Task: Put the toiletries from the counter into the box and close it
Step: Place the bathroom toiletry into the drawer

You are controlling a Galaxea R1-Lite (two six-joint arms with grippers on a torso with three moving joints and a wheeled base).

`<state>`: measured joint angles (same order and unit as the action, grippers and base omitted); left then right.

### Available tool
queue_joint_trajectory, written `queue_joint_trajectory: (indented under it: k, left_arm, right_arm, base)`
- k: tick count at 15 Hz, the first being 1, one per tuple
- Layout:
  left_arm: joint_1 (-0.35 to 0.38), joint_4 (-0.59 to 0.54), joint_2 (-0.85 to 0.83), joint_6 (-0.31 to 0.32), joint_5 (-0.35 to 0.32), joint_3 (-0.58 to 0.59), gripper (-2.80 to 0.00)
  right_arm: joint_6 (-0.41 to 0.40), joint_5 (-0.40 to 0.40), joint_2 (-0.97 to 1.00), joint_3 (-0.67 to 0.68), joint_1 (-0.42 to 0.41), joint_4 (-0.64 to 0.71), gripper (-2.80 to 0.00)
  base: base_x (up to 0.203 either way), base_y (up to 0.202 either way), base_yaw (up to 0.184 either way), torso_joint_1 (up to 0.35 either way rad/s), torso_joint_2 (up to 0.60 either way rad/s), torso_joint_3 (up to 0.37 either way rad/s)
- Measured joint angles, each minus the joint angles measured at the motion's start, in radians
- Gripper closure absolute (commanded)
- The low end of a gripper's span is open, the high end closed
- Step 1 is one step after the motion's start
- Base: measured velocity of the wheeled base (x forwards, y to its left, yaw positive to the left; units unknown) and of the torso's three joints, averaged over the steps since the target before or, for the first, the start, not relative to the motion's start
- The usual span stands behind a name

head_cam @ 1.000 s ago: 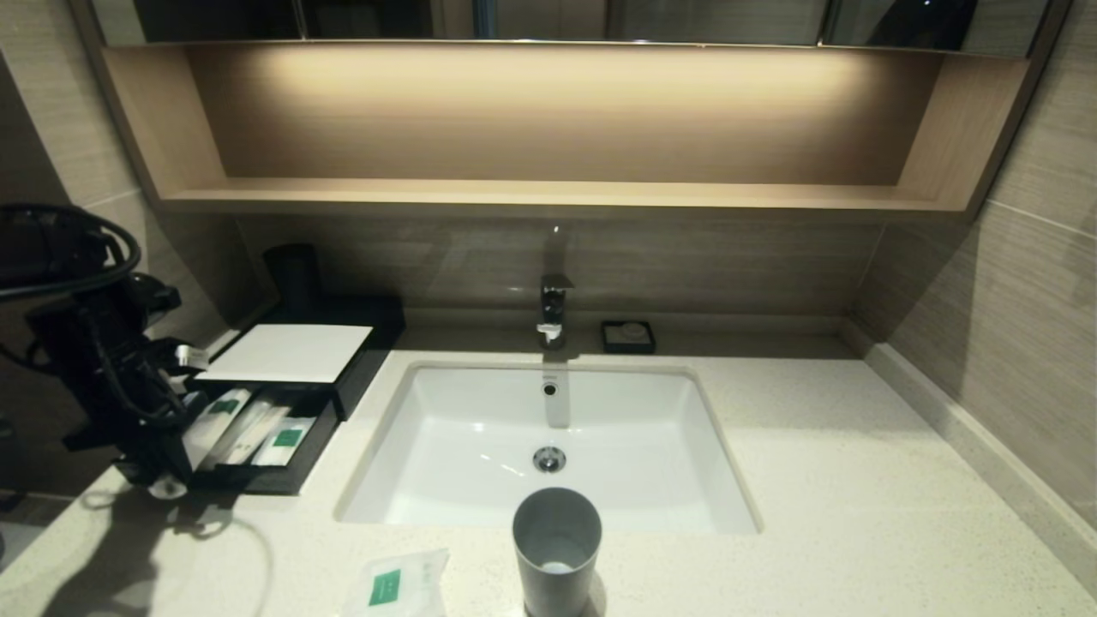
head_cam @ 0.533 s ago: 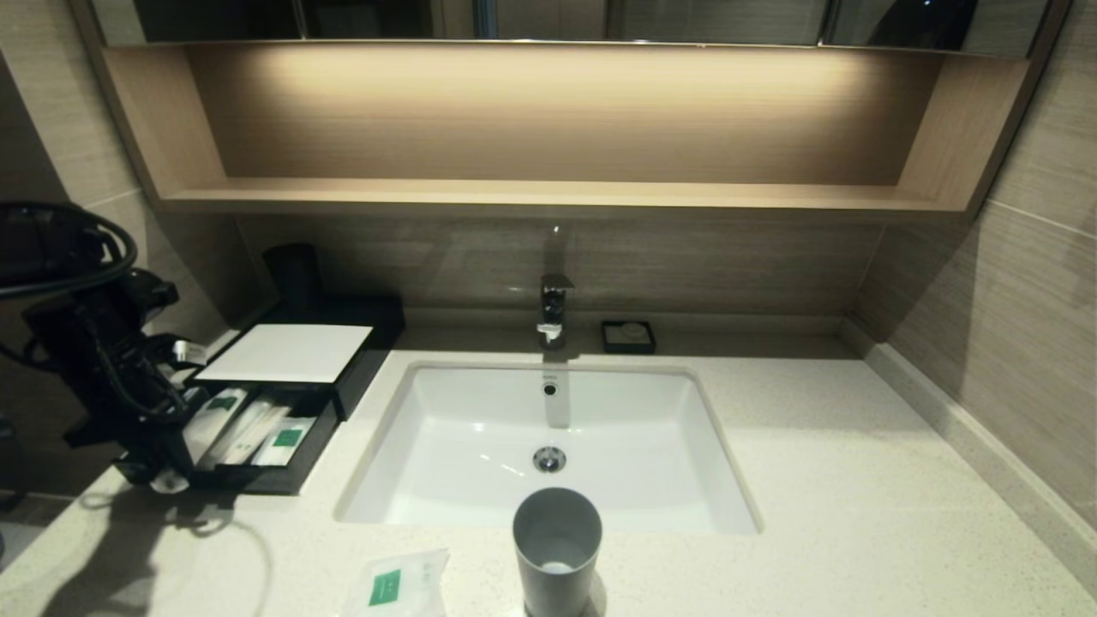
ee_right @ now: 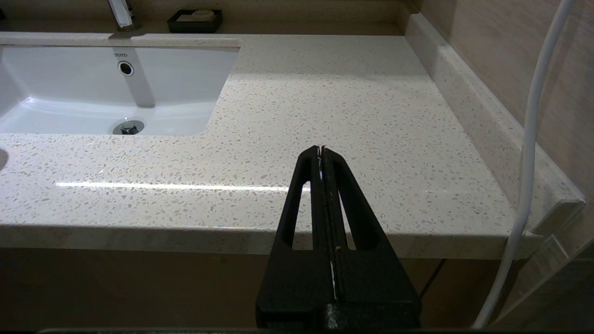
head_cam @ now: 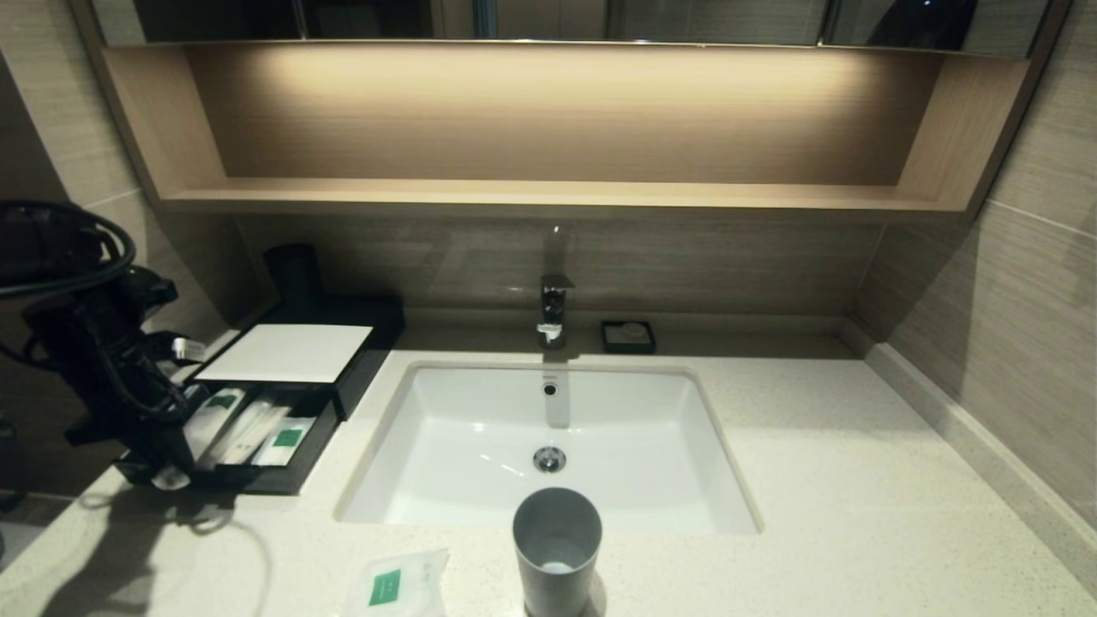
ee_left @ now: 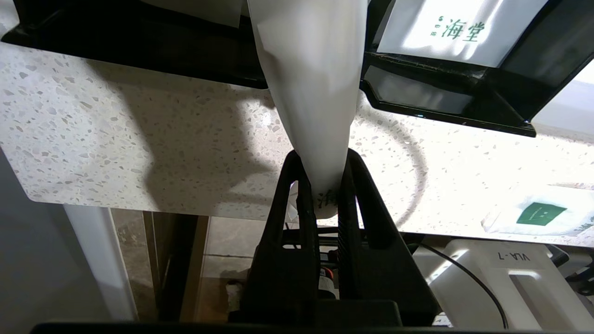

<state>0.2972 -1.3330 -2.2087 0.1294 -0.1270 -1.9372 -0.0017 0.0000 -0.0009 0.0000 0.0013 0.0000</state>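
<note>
Left claw (ee_left: 320, 185) is pinched on a white packet (ee_left: 311, 93), dangling it over the box (head_cam: 283, 428) drawer so it drops in. Squarish packet (head_cam: 396, 585) waits on the tabletop (head_cam: 857, 480). Right claw (ee_right: 321, 155) parked, pressed together.

Head view down over counter (head_cam: 823, 480), wrist views close, low

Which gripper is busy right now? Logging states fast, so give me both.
Left gripper: closed on a white packet, its far end over the open drawer.
Right gripper: closed, empty, near the counter front edge.
</note>
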Motion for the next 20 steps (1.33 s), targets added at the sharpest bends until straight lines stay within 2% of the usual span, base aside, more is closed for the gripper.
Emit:
queue_joint_trajectory:
  k: [7, 20]
  left_arm:
    - [0.0, 0.01, -0.024, 0.005, 0.001, 0.001, 0.0]
    - [-0.008, 0.113, -0.046, -0.004, -0.001, 0.0, 0.0]
  right_arm:
    - [0.0, 0.0, 0.0, 0.0, 0.0, 0.0, 0.0]
    - [0.0, 0.0, 0.0, 0.0, 0.0, 0.0, 0.0]
  base:
    - [0.0, 0.0, 0.0, 0.0, 0.0, 0.0]
    - [0.0, 0.0, 0.0, 0.0, 0.0, 0.0]
